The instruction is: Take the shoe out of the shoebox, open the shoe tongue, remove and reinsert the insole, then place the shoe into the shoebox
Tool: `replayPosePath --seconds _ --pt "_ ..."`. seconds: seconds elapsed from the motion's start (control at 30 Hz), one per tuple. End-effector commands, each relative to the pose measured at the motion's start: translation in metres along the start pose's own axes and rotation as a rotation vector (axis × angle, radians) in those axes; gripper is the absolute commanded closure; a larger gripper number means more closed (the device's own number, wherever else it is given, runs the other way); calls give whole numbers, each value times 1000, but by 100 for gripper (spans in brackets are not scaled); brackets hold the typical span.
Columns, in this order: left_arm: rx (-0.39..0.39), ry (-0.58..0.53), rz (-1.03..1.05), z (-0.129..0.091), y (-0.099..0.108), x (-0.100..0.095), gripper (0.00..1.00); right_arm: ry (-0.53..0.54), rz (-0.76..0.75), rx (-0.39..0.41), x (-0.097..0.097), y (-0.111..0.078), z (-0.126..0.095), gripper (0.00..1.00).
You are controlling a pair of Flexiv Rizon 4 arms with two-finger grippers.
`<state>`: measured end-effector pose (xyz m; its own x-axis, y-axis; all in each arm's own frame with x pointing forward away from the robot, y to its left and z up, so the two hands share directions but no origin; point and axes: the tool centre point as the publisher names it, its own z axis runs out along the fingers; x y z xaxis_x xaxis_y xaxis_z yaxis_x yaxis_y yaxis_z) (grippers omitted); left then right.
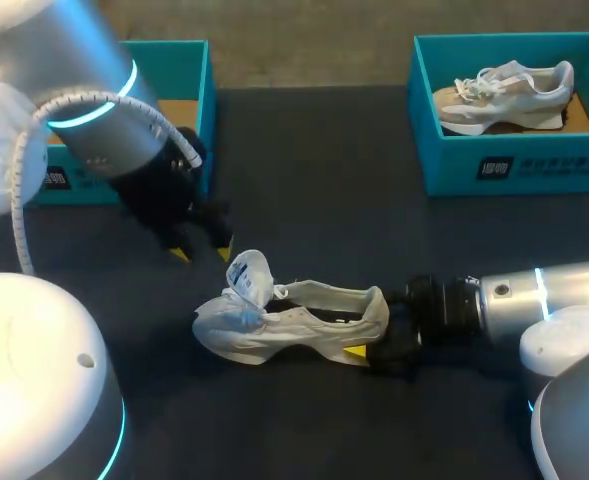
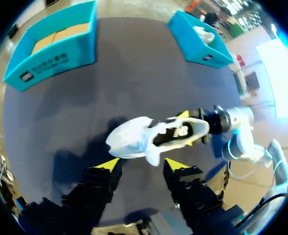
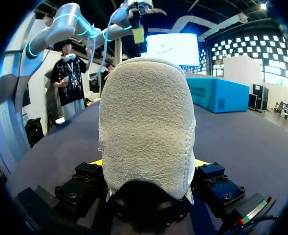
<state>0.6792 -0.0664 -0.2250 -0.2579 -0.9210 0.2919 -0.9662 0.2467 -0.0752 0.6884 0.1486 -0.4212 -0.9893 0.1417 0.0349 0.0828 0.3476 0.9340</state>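
- The white fabric sneaker (image 1: 284, 320) (image 2: 153, 137) (image 3: 146, 122) lies out of any box, near the middle of the dark table (image 1: 324, 200), with its heel towards my right arm.
- Its white tongue (image 1: 249, 275) stands up out of the opening; any print on it is too small to read.
- The left wrist view shows a pale logo mark on the shoe's dark inner panel.
- The right gripper (image 1: 379, 335) (image 3: 148, 164) is clenched on the sneaker's heel, with a yellow tip at each side.
- The left gripper (image 1: 202, 250) (image 2: 143, 165) hangs just above the tongue end, its fingers spread and holding nothing.
- The open teal cardboard shoebox (image 1: 189, 60) (image 2: 60, 54) stands at the far left and shows a bare brown floor.
- A second teal cardboard box (image 1: 514, 165) (image 2: 197, 39) (image 3: 217, 93) at the far right holds a beige-and-white trainer (image 1: 504, 95).
- Dark print (image 1: 539, 167) sits on that box's front wall; its characters are illegible.
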Motion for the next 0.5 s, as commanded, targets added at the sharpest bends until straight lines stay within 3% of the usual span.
replayPosePath --seconds 0.03,0.07,0.1,0.3,0.5 --pt "-54 -17 79 -12 -11 20 64 0 1 6 1 2 0 100" --pt "-66 -15 101 -13 -13 25 87 0 1 6 1 2 0 100" --pt "-76 -14 121 -14 -15 29 100 0 1 6 1 2 0 100" --pt "-126 -16 282 -15 -20 50 100 0 1 6 1 2 0 100" --pt "-142 -41 593 -13 -16 66 100 0 1 6 1 2 0 100"
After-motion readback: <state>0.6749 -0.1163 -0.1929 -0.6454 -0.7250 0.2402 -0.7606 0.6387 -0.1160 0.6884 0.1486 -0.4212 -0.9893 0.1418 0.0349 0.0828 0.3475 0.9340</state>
